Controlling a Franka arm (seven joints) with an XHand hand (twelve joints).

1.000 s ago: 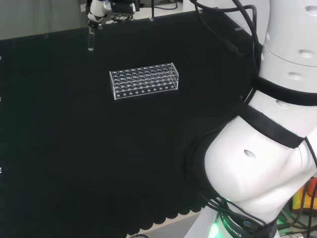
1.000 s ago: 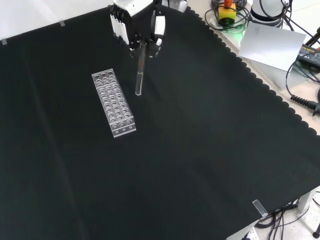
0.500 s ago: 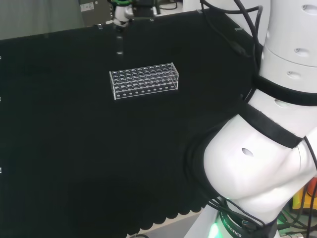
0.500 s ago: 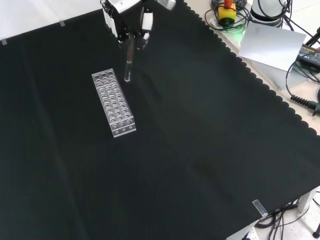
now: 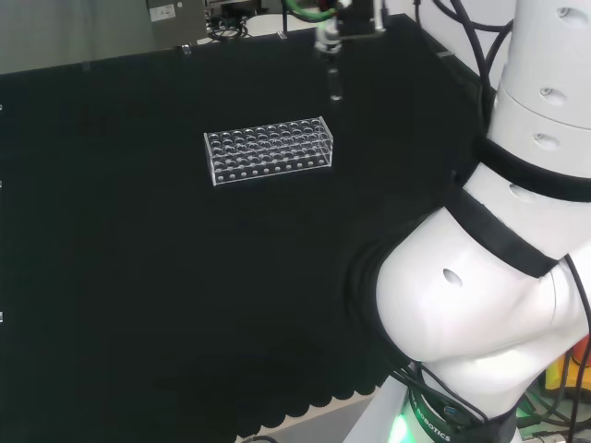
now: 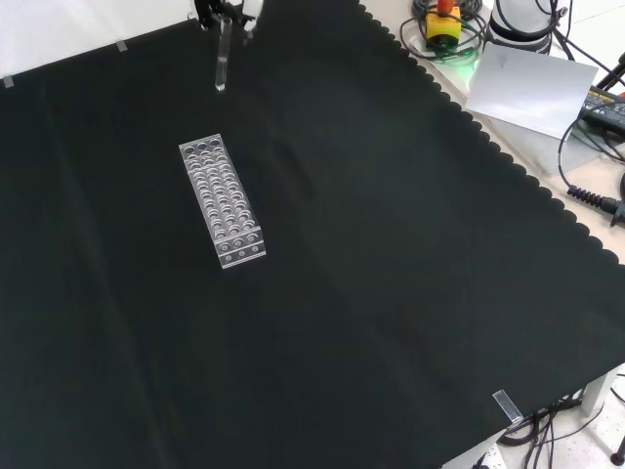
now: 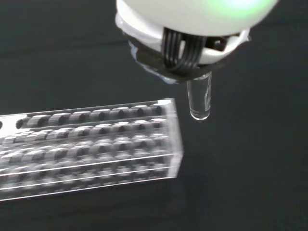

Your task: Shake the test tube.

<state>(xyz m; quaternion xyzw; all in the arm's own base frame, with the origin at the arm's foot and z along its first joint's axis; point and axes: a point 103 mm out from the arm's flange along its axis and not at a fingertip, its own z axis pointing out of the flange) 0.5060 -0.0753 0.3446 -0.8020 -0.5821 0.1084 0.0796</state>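
Clear glass tube (image 6: 222,59) hangs upright from your hand (image 6: 228,10) at the far edge of the cloth (image 6: 391,274) in the front view, its fingers curled round its upper end. You will find its rounded bottom well above the cloth, beyond the far end of the rack (image 6: 222,200) and apart from it. Head view puts the tube (image 5: 335,81) just right of the rack (image 5: 269,149) and farther off.

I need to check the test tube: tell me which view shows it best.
The front view: the test tube hangs full length from the hand, clear of the rack. The wrist view shows its rounded end; the head view, a faint sliver.
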